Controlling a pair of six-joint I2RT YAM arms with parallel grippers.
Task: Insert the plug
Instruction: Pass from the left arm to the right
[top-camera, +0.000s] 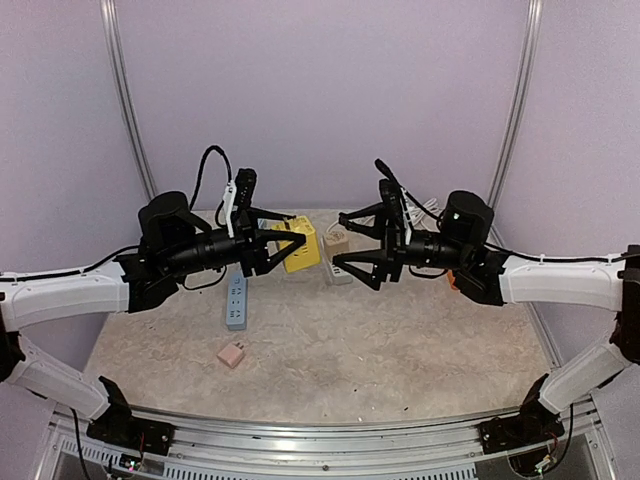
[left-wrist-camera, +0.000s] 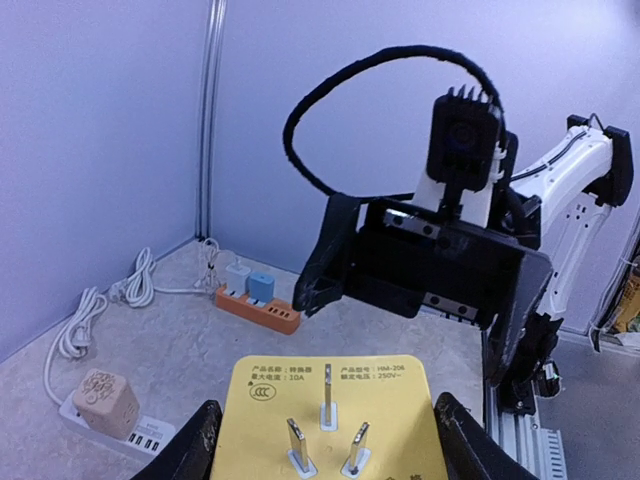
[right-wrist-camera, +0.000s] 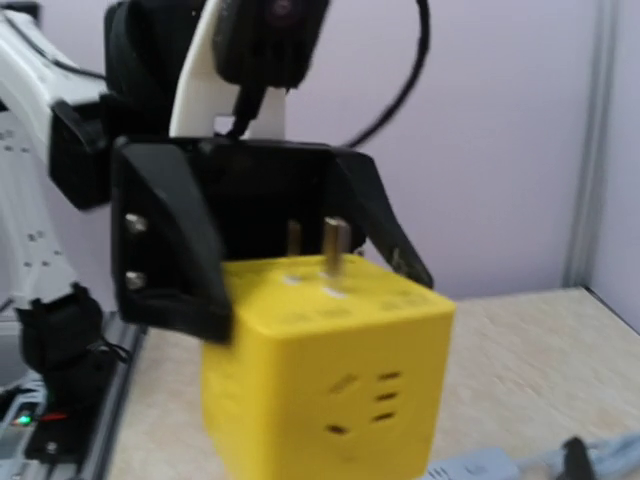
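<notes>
1. Step in hand: plug carried, not yet inserted. The left claw pinches the yellow cube plug by 2 opposite sides, in the air above the surface.
2. The plug's 3 prongs point upward; the right claw hangs just opposite, spread wide and holding nothing.
3. Judgement: this reads as a handover or a re-grip. The next move calls for the right claw to close on the plug, then the left claw to let go.
4. Count, strips: 3, namely blue-grey strip, orange strip and white strip.
5. Count, cubes: 3, namely the yellow plug, a beige cube sitting on the white strip, and a pink cube lying loose.
6. Count, small adapters on the orange strip: 2.
</notes>
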